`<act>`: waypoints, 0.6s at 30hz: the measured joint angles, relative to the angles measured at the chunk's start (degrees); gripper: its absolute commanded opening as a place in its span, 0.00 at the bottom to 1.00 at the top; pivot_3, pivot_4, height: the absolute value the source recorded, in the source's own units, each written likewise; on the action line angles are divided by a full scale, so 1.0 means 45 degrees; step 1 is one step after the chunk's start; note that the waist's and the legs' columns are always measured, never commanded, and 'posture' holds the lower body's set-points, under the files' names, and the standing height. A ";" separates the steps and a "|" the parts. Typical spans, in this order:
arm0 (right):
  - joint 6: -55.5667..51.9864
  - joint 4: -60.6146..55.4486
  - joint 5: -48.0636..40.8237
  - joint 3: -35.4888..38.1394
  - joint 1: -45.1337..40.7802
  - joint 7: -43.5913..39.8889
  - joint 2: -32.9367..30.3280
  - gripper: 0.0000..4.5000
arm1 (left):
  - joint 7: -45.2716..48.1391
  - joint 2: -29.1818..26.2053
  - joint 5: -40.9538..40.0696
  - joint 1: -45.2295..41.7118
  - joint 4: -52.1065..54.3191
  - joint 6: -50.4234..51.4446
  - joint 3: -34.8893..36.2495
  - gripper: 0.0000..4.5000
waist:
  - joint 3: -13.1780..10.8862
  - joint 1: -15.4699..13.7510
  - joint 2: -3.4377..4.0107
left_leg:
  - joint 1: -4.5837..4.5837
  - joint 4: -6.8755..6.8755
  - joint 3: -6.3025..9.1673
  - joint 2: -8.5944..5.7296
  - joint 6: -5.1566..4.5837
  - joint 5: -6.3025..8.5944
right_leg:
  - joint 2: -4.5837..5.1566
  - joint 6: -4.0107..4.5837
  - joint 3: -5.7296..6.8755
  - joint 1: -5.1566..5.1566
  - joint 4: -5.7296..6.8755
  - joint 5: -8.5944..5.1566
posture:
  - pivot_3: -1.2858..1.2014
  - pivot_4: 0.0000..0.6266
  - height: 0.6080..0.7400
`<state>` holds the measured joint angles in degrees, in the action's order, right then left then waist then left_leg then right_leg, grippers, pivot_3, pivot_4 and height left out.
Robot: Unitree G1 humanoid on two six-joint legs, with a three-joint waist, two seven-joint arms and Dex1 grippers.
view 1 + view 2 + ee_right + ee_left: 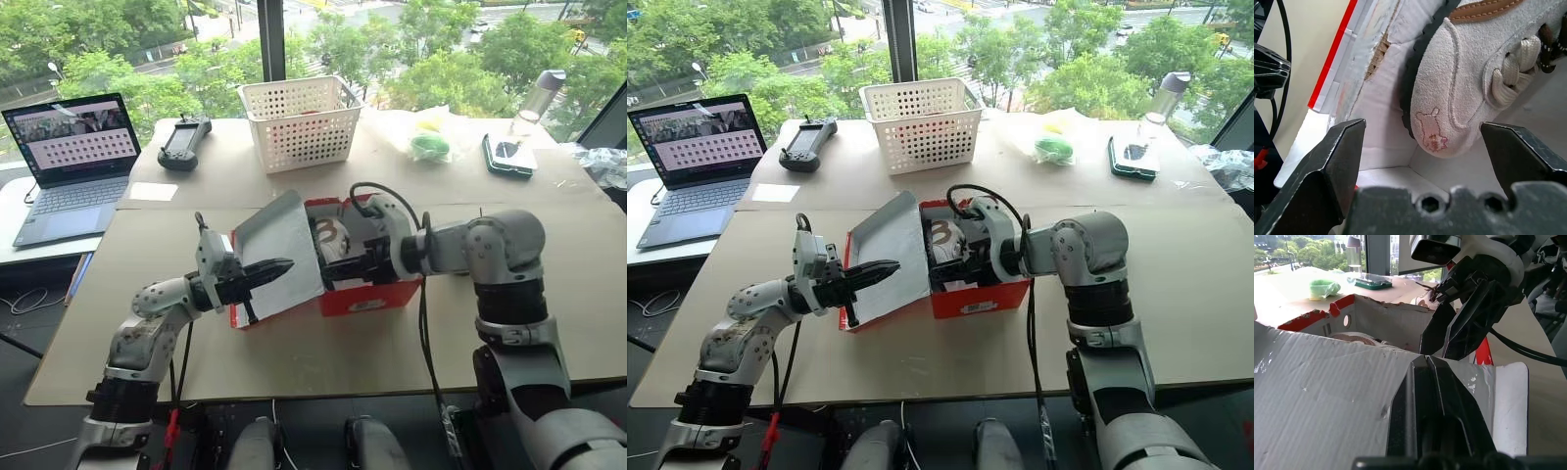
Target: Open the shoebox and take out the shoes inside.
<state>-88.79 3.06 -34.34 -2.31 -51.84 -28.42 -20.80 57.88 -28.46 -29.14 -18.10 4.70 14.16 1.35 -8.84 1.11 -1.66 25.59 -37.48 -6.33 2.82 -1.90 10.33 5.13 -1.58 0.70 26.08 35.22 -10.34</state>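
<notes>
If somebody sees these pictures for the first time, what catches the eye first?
The red shoebox in the middle of the table, with its lid pushed up by the shut left claw. The right claw reaches into it, open, around the toe of a white shoe. Behind stands a white basket.

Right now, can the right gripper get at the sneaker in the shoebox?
Probably yes. The right gripper is open inside the shoebox, its fingers either side of the sneaker's toe, not touching. The left gripper, shut, props the lid back.
</notes>
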 measured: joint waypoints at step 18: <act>0.2708 0.1363 0.1465 -0.1354 -0.0031 -0.0280 0.0049 0.46 | -0.0113 -0.0094 0.0010 -0.0016 0.0000 0.0001 -0.0007 0.00 | 0.0008 -0.0004 -0.0008 | -0.0026 -0.0073 0.0002 0.0009 0.0003 0.0001 | 0.0013 0.0038 -0.0005 -0.0034 0.0029 -0.0017 | 0.52 0.24 0.95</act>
<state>-76.60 9.19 -27.75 -8.40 -51.98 -29.68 -20.58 57.37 -28.88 -29.10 -18.17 4.71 14.17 1.31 -8.81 1.09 -1.70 25.47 -37.81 -6.32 2.86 -1.88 10.33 5.19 -1.41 0.68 25.93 35.35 -10.42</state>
